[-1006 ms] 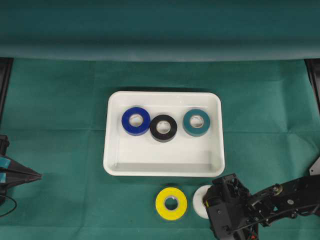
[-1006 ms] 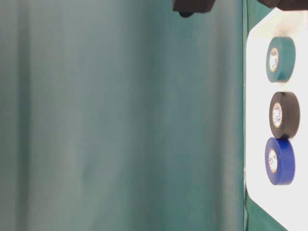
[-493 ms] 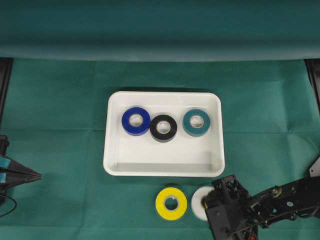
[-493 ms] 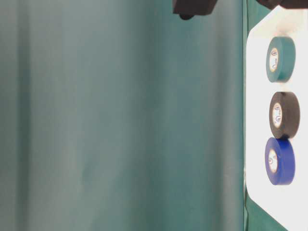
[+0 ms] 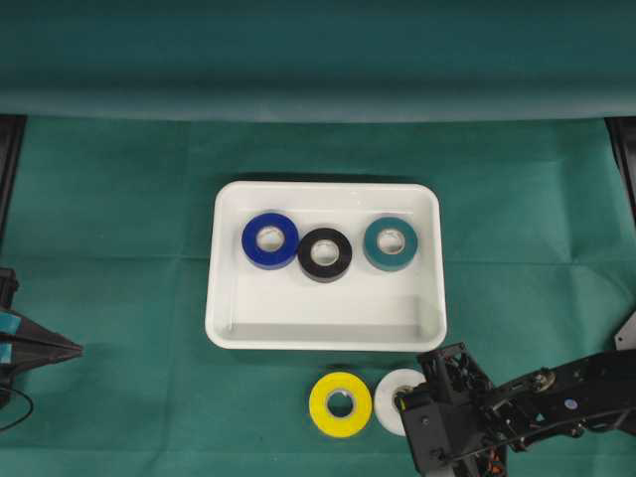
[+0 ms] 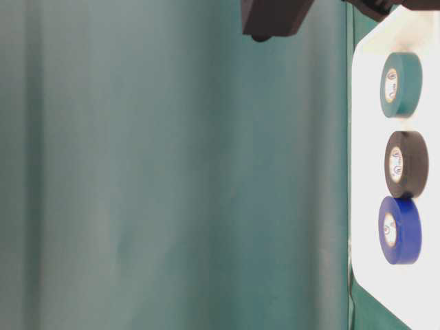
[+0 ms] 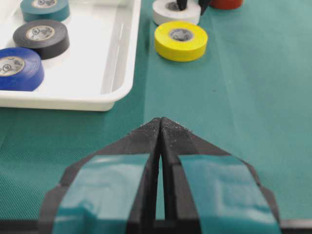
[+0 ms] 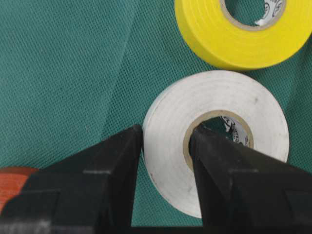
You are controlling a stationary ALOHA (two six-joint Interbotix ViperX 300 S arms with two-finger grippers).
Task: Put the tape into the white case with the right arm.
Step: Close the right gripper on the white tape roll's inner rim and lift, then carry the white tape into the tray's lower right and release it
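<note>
Right wrist view — right gripper [image 8: 163, 139] clamps the white tape's [image 8: 170, 122] wall (one finger inside its core).

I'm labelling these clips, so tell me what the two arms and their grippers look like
Both are black. The left gripper has two long tapered jaws meeting in a point, each bearing a light-blue tape strip. The right gripper has plain matte black tapered jaws, no markings. The right arm is a black link with silver fasteners, and a boxy wrist.
</note>
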